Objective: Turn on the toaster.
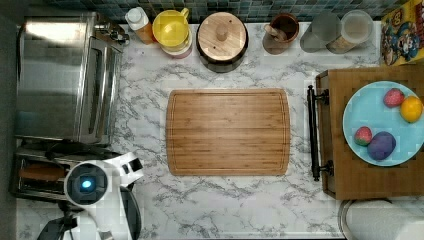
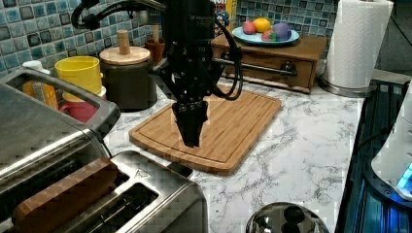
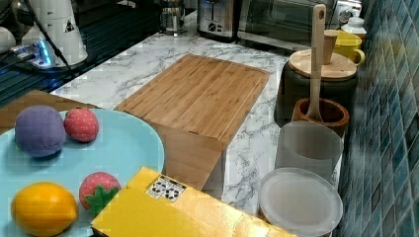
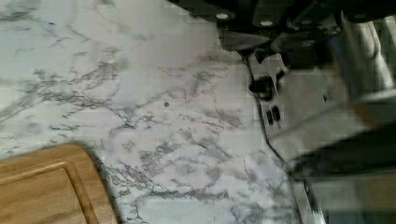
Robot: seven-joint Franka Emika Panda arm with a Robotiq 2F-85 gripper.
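The toaster [image 2: 145, 199] is a small steel box at the top view's lower left [image 1: 30, 186], next to the counter's edge, with a brown slice of bread [image 2: 63, 194] standing in one slot. Its black lever [image 2: 180, 169] sticks out of the end that faces the cutting board. My gripper [image 2: 190, 141] points straight down just above that lever, with its fingers pressed together and nothing between them. In the wrist view the toaster's end panel [image 4: 308, 107] and a black control [image 4: 261, 86] lie right under the gripper. In the right view the toaster [image 3: 216, 19] stands far off.
A large toaster oven [image 1: 65, 75] stands beside the toaster. The wooden cutting board [image 1: 227, 131] lies mid-counter. Jars and a yellow cup [image 1: 171, 27] line the tiled back wall. A wooden box with a blue fruit plate [image 1: 372, 105], a paper towel roll [image 2: 357, 43] and a shiny domed lid [image 2: 286, 221] are also there.
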